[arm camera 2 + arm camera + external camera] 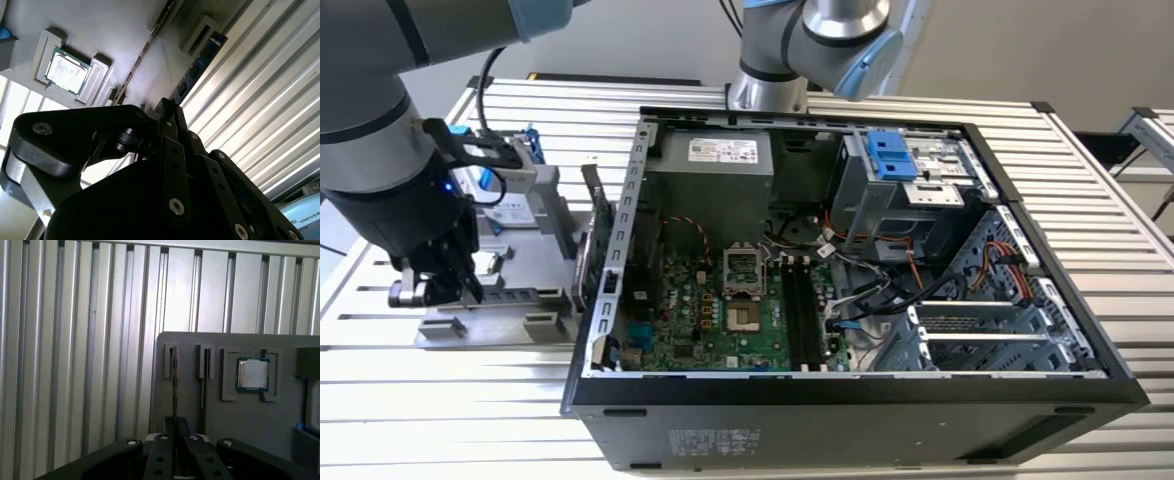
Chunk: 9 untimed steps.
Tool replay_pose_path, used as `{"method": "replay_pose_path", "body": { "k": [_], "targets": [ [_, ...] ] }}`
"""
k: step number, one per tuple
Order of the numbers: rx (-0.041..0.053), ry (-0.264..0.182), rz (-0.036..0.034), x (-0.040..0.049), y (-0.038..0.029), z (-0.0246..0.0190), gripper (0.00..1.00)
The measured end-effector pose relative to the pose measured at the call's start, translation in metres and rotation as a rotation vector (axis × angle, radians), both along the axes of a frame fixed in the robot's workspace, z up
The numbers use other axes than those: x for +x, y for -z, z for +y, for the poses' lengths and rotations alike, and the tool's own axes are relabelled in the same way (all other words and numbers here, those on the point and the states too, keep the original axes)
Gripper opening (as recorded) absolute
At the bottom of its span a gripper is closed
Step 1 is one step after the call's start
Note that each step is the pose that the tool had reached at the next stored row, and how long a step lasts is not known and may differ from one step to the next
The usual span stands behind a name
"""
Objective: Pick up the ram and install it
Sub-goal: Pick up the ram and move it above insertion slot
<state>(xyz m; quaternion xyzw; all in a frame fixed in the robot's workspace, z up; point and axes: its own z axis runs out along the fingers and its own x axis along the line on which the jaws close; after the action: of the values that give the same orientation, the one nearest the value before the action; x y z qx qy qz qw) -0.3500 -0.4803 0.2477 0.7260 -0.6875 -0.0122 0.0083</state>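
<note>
Ram (174, 385) stands on edge in a slot of the grey fixture plate (235, 415); in the first wrist view I get it as a thin line running straight between the fingers (183, 430) of the gripper (175, 422); those fingers are drawn narrow, pinched on the stick's exposed edge while it sits in its holder; a second thin card (203, 382) stands just beside it in the next slot, and a square processor chip (252, 374) lies flat in a pocket beyond that; the slatted aluminium table (75, 340) runs past the plate's edge.

In the second wrist view the ram (200, 60) turns its broad face to me, bluish with a row of dark chips, its far end seated in a raised holder; the gripper (169, 107) meets its near part; the processor chip (67, 70) lies on the other side of the second thin card (145, 50).

The exterior view gives me the wider layout; the gripper (434, 290) hangs low over the fixture plate (494, 325) at the exterior view's left; an open computer case (854, 430) lies on its side just beside the plate, towards the exterior view's right; inside it I see the green motherboard (700, 320) with long dark memory slots (803, 315), well apart from the gripper.
</note>
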Motion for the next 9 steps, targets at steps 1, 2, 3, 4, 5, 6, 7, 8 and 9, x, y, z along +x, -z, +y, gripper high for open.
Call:
{"method": "replay_pose_path", "body": {
  "k": [1,2,3,4,5,6,7,8,9],
  "targets": [
    [0.0001,0.0,-0.0001,0.0,-0.0005,0.0,0.0],
    [0.0002,0.0,-0.0003,0.0,-0.001,0.0,0.0],
    [0.0002,0.0,-0.0002,0.0,-0.0019,0.0,0.0],
    [0.0002,0.0,-0.0002,0.0,-0.0026,0.0,0.0],
    [0.0002,0.0,-0.0002,0.0,-0.0035,0.0,0.0],
    [0.0002,0.0,-0.0002,0.0,-0.0043,0.0,0.0],
    [0.0004,0.0,-0.0005,0.0001,-0.0045,0.0001,0.0],
    [0.0004,0.0,-0.0005,0.0001,-0.0048,0.0001,0.0],
    [0.0004,0.0,-0.0004,0.0,-0.005,0.0,0.0]
  ]
}}
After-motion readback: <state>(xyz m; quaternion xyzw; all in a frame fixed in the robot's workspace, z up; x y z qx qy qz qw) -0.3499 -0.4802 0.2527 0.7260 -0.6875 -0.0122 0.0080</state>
